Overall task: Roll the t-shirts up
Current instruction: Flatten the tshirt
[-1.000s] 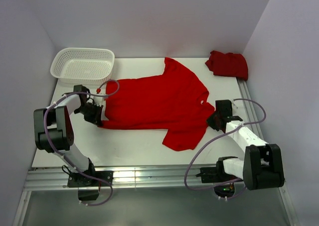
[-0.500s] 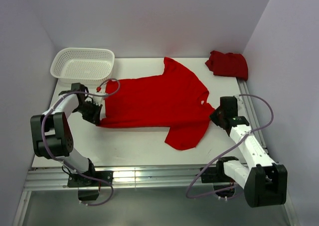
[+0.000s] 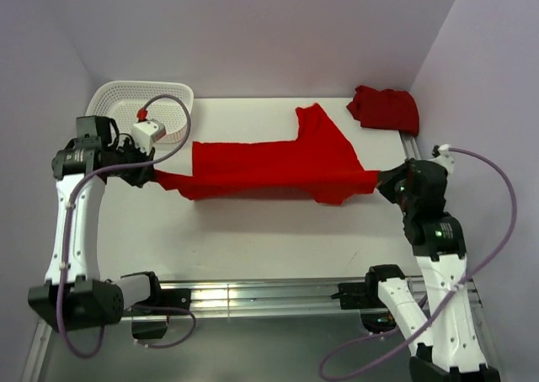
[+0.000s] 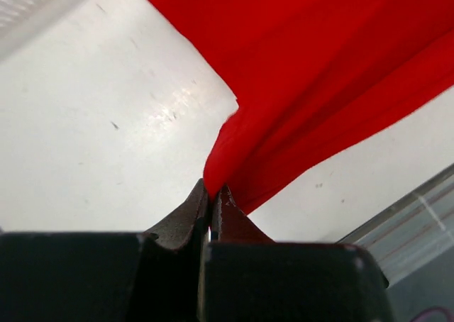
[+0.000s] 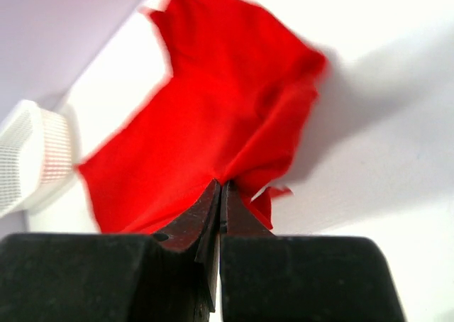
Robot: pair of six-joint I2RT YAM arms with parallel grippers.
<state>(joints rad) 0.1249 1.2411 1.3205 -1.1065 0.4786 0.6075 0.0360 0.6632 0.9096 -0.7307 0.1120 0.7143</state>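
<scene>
A bright red t-shirt (image 3: pixel 269 167) hangs stretched left to right above the white table (image 3: pixel 253 239), folded into a long band with one sleeve (image 3: pixel 316 125) pointing to the back. My left gripper (image 3: pixel 150 177) is shut on its left end; the wrist view shows the cloth (image 4: pixel 319 74) pinched between the closed fingers (image 4: pixel 188 212). My right gripper (image 3: pixel 381 184) is shut on the right end, red cloth (image 5: pixel 213 116) bunching at its fingertips (image 5: pixel 237 212). A second red t-shirt (image 3: pixel 385 108) lies crumpled at the table's back right corner.
A white mesh basket (image 3: pixel 139 104) stands at the back left corner, just behind my left arm. Walls close in the table on the left, back and right. A metal rail (image 3: pixel 253 298) runs along the near edge.
Both arms have risen and pulled apart, lifting the flat t-shirt off the table and stretching it into a taut folded band. The near sleeve no longer lies on the table.
</scene>
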